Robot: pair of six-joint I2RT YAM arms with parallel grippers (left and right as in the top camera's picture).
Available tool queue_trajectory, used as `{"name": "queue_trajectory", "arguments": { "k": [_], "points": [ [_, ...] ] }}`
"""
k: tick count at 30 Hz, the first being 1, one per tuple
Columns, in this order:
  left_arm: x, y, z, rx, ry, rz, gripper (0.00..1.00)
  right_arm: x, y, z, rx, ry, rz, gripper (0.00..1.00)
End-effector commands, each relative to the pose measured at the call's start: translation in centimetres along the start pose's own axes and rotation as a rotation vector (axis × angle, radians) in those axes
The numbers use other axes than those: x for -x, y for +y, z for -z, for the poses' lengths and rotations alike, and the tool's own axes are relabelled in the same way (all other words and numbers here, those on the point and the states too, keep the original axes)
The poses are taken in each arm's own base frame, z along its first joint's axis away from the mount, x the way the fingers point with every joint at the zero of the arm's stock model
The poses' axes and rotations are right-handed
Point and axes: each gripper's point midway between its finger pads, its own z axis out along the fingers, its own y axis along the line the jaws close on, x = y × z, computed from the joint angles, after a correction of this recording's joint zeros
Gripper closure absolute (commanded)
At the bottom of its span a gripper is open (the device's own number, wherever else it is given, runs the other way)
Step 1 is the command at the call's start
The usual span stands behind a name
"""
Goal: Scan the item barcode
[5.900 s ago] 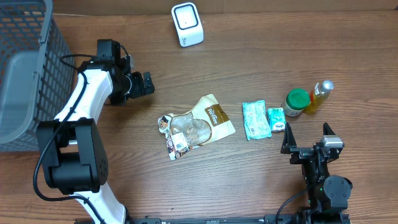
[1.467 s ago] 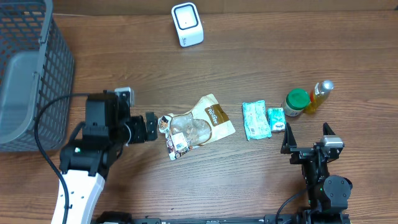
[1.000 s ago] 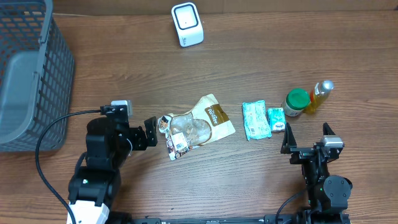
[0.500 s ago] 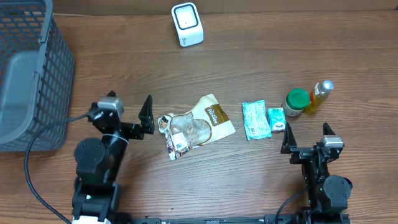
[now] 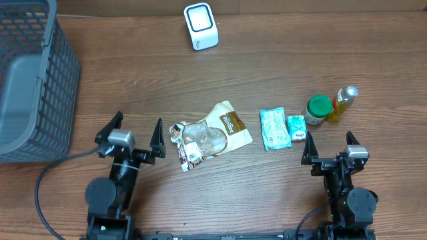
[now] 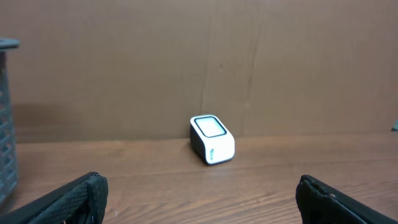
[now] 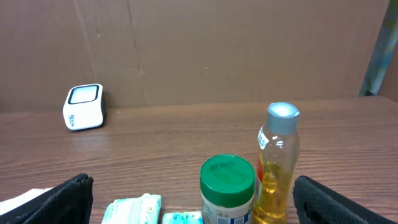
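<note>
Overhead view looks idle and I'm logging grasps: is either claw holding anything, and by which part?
Nothing is held: the left claw and right claw both stand open and empty.

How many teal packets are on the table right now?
2. The larger teal packet lies right of the snack bag; the smaller teal packet sits beside it, next to the green-lidded jar. None seems hidden.

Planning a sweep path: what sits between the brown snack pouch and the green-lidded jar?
Overhead view: a larger teal plastic packet nearer the brown snack pouch, then a smaller teal packet beside the green-lidded jar.
</note>
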Motion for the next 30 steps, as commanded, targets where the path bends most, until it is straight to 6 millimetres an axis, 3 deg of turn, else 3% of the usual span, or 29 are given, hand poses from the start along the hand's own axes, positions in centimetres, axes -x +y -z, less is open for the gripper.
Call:
{"name": "queue_trajectory", "arguments": {
  "k": [1, 19, 30],
  "points": [
    [-1.3, 0.6, 1.1, 0.033, -0.035, -0.029, 0.01, -0.1, -0.3, 0.0, -0.013, -0.006, -0.004, 0.00],
    [-3.7, 3.4, 3.0, 0.153, -0.007, -0.019, 0.01, -0.1, -0.3, 0.0, -0.013, -0.006, -0.004, 0.00],
    [-6.8, 5.9, 4.9, 0.284, 0.108, 0.014, 0.01, -0.1, -0.3, 0.0, -0.013, -0.006, -0.004, 0.00]
  ]
}}
